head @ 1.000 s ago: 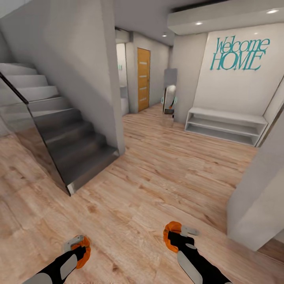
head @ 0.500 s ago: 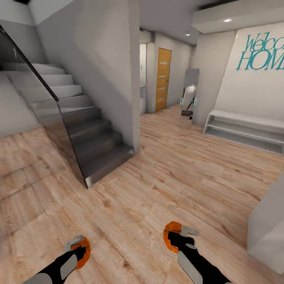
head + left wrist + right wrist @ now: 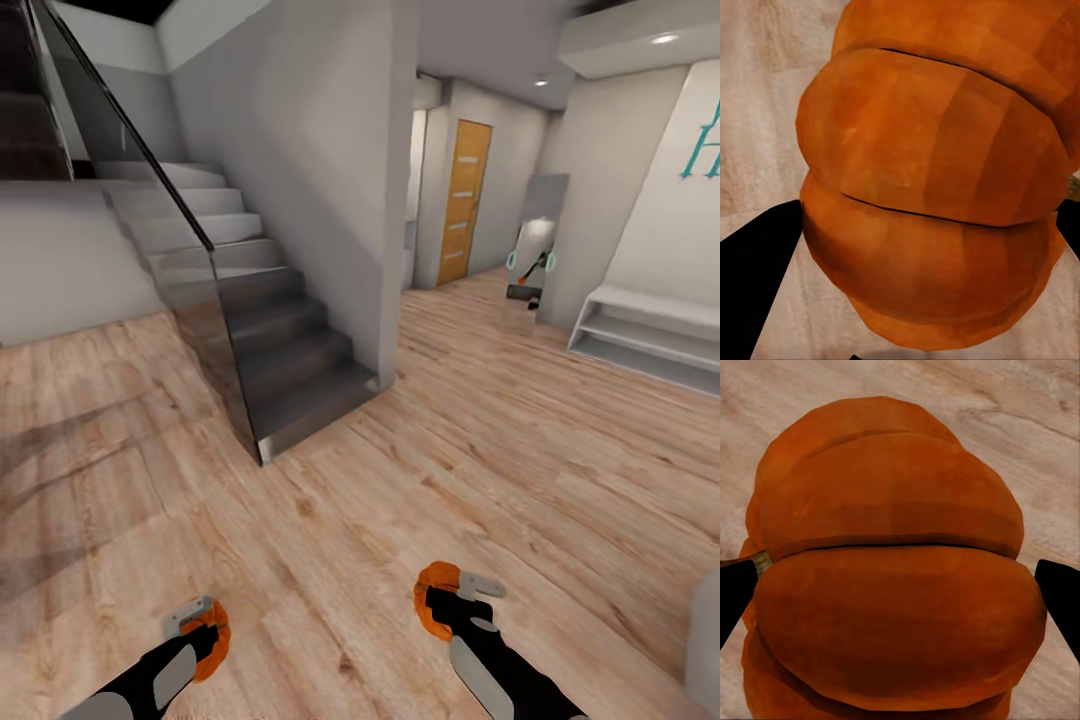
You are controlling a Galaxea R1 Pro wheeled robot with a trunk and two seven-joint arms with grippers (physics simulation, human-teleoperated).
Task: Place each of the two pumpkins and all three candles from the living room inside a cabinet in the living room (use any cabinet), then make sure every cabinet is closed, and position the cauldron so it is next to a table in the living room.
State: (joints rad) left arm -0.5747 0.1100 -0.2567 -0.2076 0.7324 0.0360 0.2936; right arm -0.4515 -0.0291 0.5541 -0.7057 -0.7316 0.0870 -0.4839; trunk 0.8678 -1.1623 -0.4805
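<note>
Pumpkins: you carry one in each gripper, both low in front of the base in the head view, so both can go to the cabinet in a single trip.
Left gripper (image 3: 196, 622): fingers clamped on the left pumpkin (image 3: 930, 187); in the left wrist view its ribbed orange body sits between the dark fingers (image 3: 757, 240), with pale floor behind.
Right gripper (image 3: 452, 598): fingers clamped on the right pumpkin (image 3: 892, 600); the right wrist view shows a dark fingertip at each flank and a bit of stem (image 3: 761, 561) at one side.
Why held so: arms tucked close and low, which looks like a travel pose; judged from this, you are in transit, not placing.
Surroundings: wooden floor (image 3: 420, 480), a grey staircase (image 3: 280, 340) with a glass rail at the far left, an orange door (image 3: 462, 200) down the hall, a leaning mirror (image 3: 535, 245), and a white low shelf (image 3: 655, 340) along the right wall.
Containers: that shelf's two open tiers look bare from here.
Task progress: both pumpkins are in hand and not yet stowed; you will likely need to turn the base to find the cabinet.
</note>
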